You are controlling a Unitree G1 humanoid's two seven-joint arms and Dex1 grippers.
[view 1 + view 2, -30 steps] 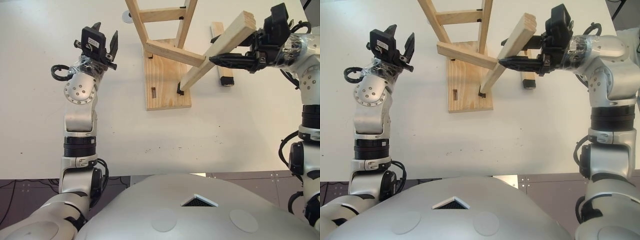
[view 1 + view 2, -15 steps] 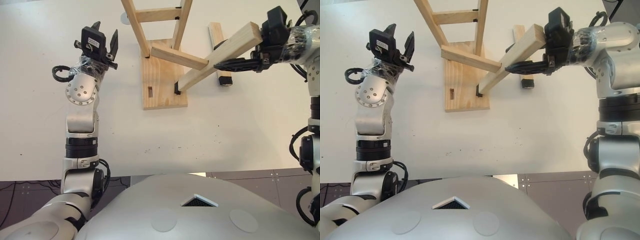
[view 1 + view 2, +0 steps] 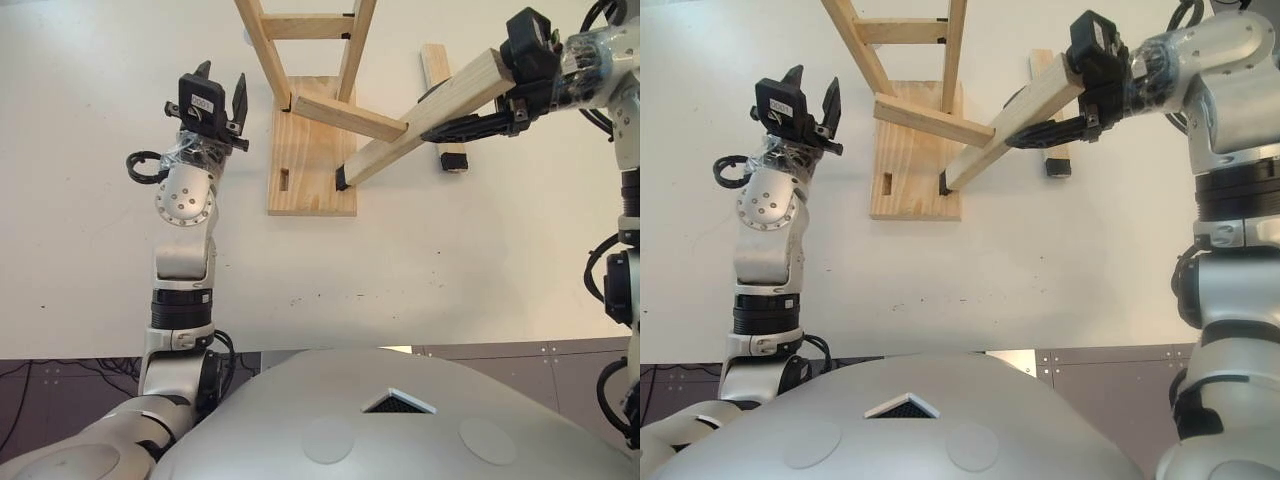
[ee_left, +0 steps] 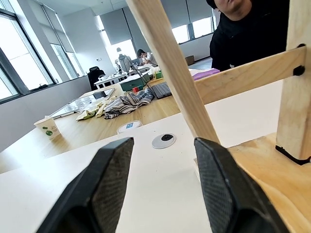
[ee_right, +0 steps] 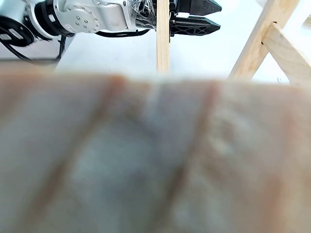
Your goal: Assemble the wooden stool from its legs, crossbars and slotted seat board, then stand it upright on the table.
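Two right fingers (image 3: 462, 127) clamping leg (image 3: 415, 128), arm (image 3: 598, 72) — raised

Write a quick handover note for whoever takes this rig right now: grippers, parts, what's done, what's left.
Left gripper: open, empty, left of the seat board.
Right gripper: shut on a tilted leg, foot at the board's near right slot.
Done: two far legs stand joined by a crossbar.
To do: seat the held leg, fill the empty slot (loose piece lies right of the board), stand the stool upright.
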